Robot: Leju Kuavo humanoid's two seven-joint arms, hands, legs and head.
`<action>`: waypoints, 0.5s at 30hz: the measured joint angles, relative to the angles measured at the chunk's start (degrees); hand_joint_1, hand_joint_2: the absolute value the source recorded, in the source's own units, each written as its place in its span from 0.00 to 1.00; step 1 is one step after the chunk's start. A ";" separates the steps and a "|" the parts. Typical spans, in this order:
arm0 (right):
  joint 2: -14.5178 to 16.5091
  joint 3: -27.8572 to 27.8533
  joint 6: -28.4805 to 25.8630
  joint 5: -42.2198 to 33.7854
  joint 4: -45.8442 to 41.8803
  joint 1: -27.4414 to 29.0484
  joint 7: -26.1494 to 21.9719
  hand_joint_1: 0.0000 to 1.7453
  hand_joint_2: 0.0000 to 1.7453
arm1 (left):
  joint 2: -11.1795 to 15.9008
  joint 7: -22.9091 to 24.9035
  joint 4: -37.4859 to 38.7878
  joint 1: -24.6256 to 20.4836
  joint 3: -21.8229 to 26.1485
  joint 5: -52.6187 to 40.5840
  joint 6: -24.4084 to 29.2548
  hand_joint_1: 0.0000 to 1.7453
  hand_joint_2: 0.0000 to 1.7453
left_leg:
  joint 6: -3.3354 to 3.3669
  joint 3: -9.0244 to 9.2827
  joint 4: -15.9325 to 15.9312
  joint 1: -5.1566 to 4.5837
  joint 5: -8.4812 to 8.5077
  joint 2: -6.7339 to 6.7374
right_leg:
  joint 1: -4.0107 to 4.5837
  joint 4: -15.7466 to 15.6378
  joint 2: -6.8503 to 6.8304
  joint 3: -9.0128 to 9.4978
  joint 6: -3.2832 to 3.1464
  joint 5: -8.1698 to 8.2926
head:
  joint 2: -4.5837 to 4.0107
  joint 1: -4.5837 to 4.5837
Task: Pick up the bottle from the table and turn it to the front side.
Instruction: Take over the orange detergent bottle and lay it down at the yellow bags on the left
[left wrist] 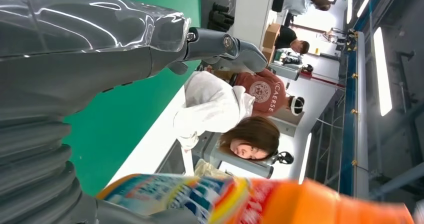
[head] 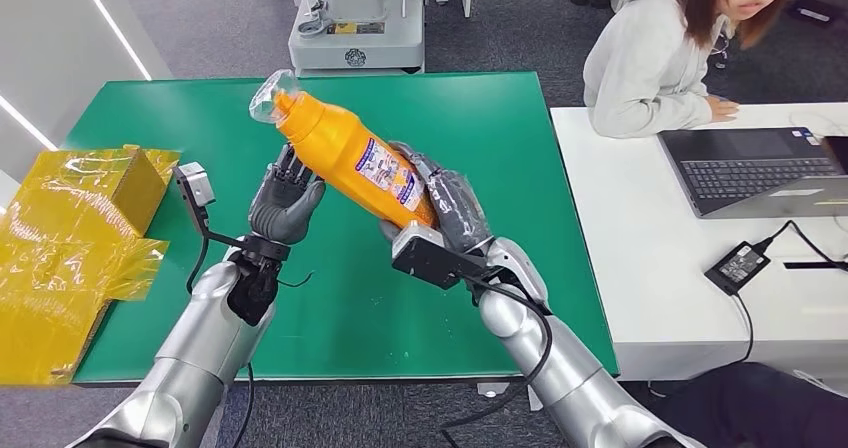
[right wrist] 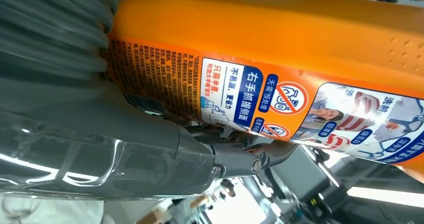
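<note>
The orange bottle (head: 352, 163) is up off the green worktop (head: 520, 148), tilted, its plastic-wrapped cap end pointing away from the robot and its base low. The right hand (head: 450, 208) grips it around the lower body, fingers wrapped around its side, the printed label left in view. The left hand (head: 285, 200) stands just beside the bottle's middle, fingertips clear of its side, holding nothing, fingers loosely apart. Well left of the bottle sits a box in yellow film (head: 75, 228). Right of the bottle, a person in a grey hoodie (head: 650, 63) leans at a laptop (head: 755, 168) on a white worktop (head: 640, 258).
</note>
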 joint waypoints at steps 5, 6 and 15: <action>1.20 -0.25 -1.06 -1.45 11.23 -3.93 -1.95 1.00 1.00 | 0.29 1.70 -2.88 1.13 0.03 -0.57 0.09 0.00 1.00 | -0.01 0.00 0.00 0.00 0.01 -0.02 | 0.00 0.03 -0.02 0.02 0.00 0.01 | 0.00 0.00; 1.37 -0.52 -1.24 -1.53 13.37 -4.63 -2.33 1.00 1.00 | 0.44 2.04 -3.71 1.43 0.05 -0.55 -0.03 0.00 1.00 | -0.01 0.00 0.01 0.00 0.02 -0.03 | 0.00 0.03 -0.03 0.02 0.00 0.01 | 0.00 0.01; 2.04 -3.04 -2.03 -1.66 21.59 -9.02 -3.02 1.00 1.00 | 1.32 4.26 -9.13 4.16 0.11 0.84 -1.79 0.00 1.00 | -0.01 -0.02 0.01 0.00 0.01 -0.05 | 0.00 0.01 -0.06 0.01 0.00 0.00 | 0.00 0.01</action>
